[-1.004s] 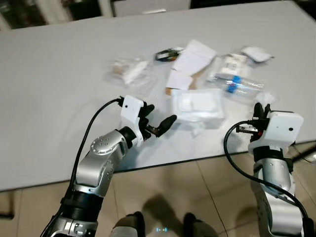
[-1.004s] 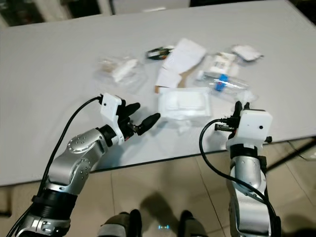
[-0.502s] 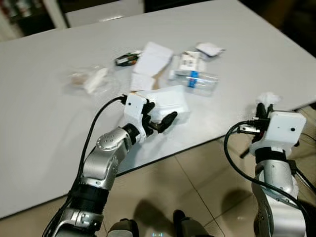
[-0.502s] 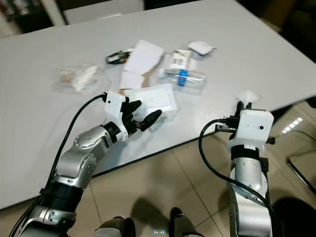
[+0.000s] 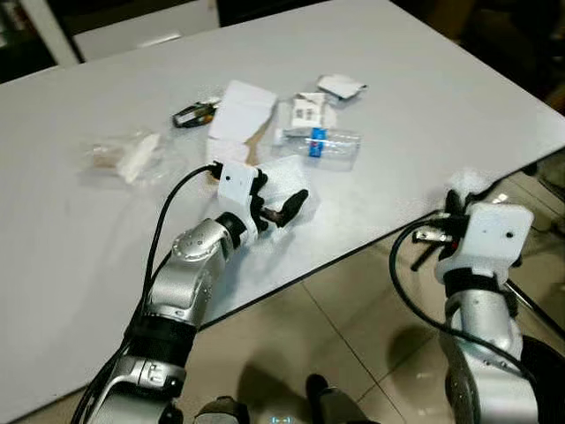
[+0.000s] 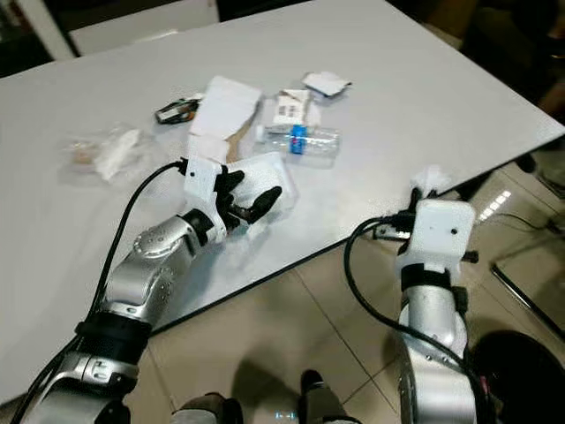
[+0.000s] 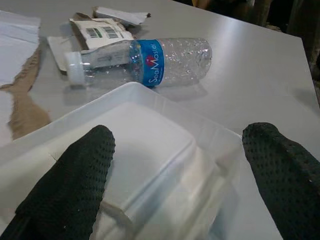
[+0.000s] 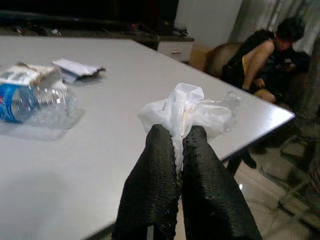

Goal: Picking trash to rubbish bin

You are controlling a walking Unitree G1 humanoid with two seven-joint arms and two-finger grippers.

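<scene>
The left gripper (image 7: 175, 185) has closed in, its fingers now spread around the white tray (image 7: 150, 150) ready to grasp, while the right gripper (image 8: 176, 137) still pinches a tissue (image 8: 187, 107) off the table (image 5: 79, 221) edge.

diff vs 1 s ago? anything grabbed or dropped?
Left gripper moved right from beside the white plastic container; its open fingers now straddle it, not closed. Right gripper stays shut on the crumpled tissue. The camera swung; the bottle and other trash lie as before.

Plastic tray (image 5: 281, 177) on table (image 5: 79, 230), bottle (image 5: 331, 144) just behind (toward its right), wrapper (image 5: 124, 155) well left
</scene>
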